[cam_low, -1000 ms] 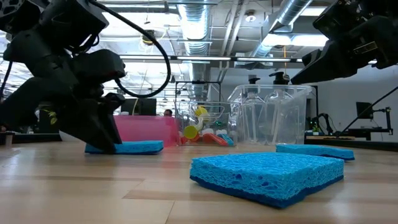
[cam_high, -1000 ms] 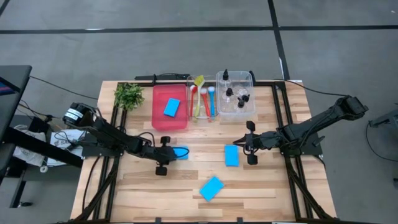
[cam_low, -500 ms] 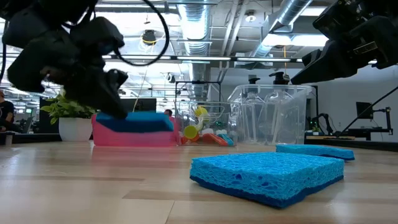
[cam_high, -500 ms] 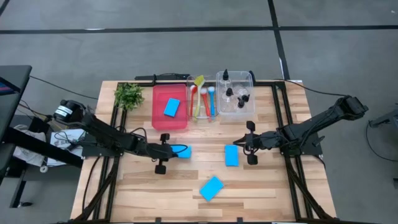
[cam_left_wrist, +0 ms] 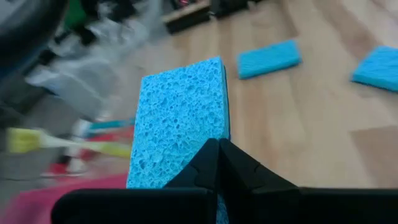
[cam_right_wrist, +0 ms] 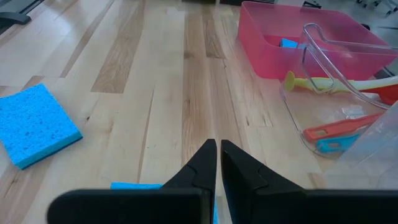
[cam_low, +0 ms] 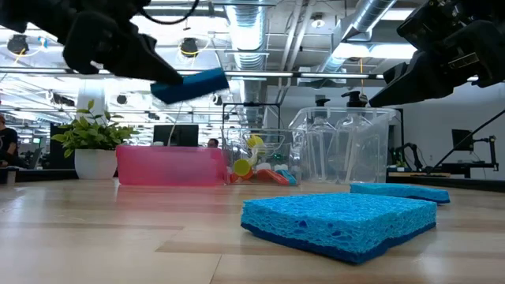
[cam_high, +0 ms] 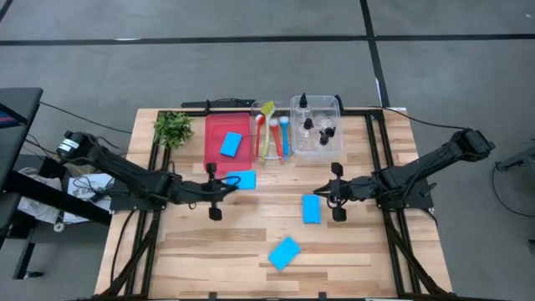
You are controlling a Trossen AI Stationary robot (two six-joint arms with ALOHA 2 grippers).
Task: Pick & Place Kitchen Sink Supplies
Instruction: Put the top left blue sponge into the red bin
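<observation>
My left gripper is shut on a blue sponge and holds it in the air, near the front of the red tray. A second sponge lies in that tray. Two more sponges lie flat on the table, one at mid table and one toward the near edge. My right gripper hangs shut and holds nothing, just right of the mid-table sponge. Brushes lie in a clear tray, and small bottles stand in a clear bin. My left gripper pinches one end of the blue sponge between its two fingers. The fingers come slanting from the table's left, pointing a little downward. The sponge sticks out beyond the fingertips, slightly tilted and lifted clear of the table.
A green plant sprig stands at the far left corner. The red tray, the clear brush tray and the clear bin line the far edge. Bare wood lies at the near left of the table.
My left gripper has risen from the table and gone toward the far edge and the red tray, tipping up toward level. The blue sponge, flat on the wood a second ago, now hangs in the air clear of the table. My right arm has kept still.
</observation>
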